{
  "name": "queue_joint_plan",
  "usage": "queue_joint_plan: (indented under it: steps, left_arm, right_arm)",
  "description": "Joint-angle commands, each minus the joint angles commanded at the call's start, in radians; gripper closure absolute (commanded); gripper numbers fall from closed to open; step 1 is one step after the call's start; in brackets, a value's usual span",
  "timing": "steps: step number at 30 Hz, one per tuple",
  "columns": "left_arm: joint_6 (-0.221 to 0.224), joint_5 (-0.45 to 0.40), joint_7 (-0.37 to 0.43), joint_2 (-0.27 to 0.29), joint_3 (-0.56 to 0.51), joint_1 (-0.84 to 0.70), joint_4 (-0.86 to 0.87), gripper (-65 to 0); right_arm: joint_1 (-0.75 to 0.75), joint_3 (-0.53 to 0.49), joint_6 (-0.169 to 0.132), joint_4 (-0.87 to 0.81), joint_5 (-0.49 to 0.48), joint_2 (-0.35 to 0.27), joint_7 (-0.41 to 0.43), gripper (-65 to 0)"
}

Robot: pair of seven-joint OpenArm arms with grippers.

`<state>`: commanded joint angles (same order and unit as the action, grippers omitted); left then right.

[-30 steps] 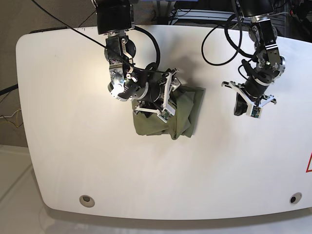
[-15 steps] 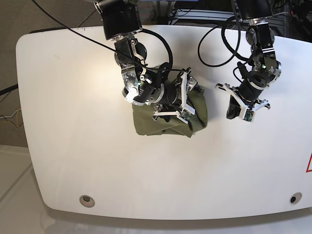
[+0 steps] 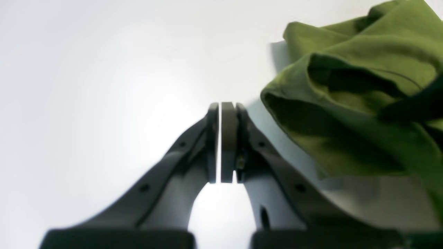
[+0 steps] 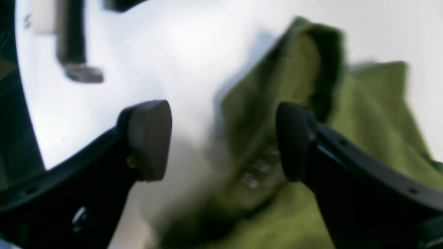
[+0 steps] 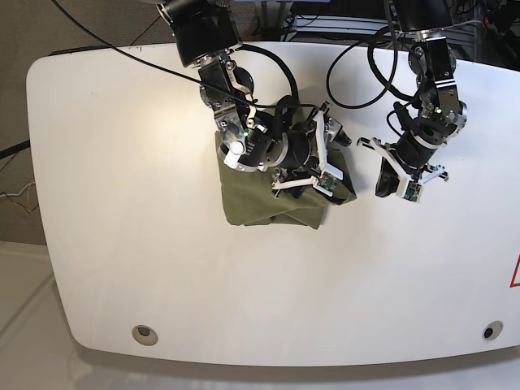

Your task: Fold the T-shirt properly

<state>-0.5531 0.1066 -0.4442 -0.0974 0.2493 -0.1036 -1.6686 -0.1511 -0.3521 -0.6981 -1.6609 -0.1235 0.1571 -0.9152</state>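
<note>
The olive-green T-shirt (image 5: pixel 264 203) lies in a crumpled, partly folded heap at the middle of the white table (image 5: pixel 122 179). My right gripper (image 5: pixel 329 161) hovers over its right edge, open. In the right wrist view the right gripper (image 4: pixel 221 138) straddles a raised fold of the T-shirt (image 4: pixel 363 117) and grips nothing. My left gripper (image 5: pixel 387 185) hangs over bare table just right of the shirt, shut and empty. The left wrist view shows the left gripper (image 3: pixel 221 138) with its pads pressed together, and the T-shirt (image 3: pixel 363 79) bunched close on the right.
Black cables (image 5: pixel 357 73) loop down from both arm bases at the table's far edge. Two round holes (image 5: pixel 145 331) sit near the front corners. A red mark (image 5: pixel 515 272) shows at the right edge.
My right gripper has swept rightward across the shirt, and the cloth's right side has bunched and shifted with it. My left gripper has drifted slightly left toward the shirt, staying shut.
</note>
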Motion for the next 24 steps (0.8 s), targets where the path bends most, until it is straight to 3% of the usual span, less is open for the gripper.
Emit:
queue_joint_plan:
  steps: [3,14,24]
  left_arm:
    - [0.000,0.000,0.000,0.000,0.000,0.000,0.000,0.0]
    - [0.000,0.000,0.000,0.000,0.000,0.000,-0.008,0.0]
    - [0.000,0.005,0.000,0.002,-0.077,0.000,-0.081,0.0]
  right_arm:
    - [-0.002,0.025,0.000,-0.028,0.003,0.000,0.002,-45.2]
    - [-0.011,0.269,0.000,-0.087,0.005,0.000,0.003,-45.2]
    - [-0.043,0.287,0.000,-0.066,0.012,-0.067,0.003,-43.8]
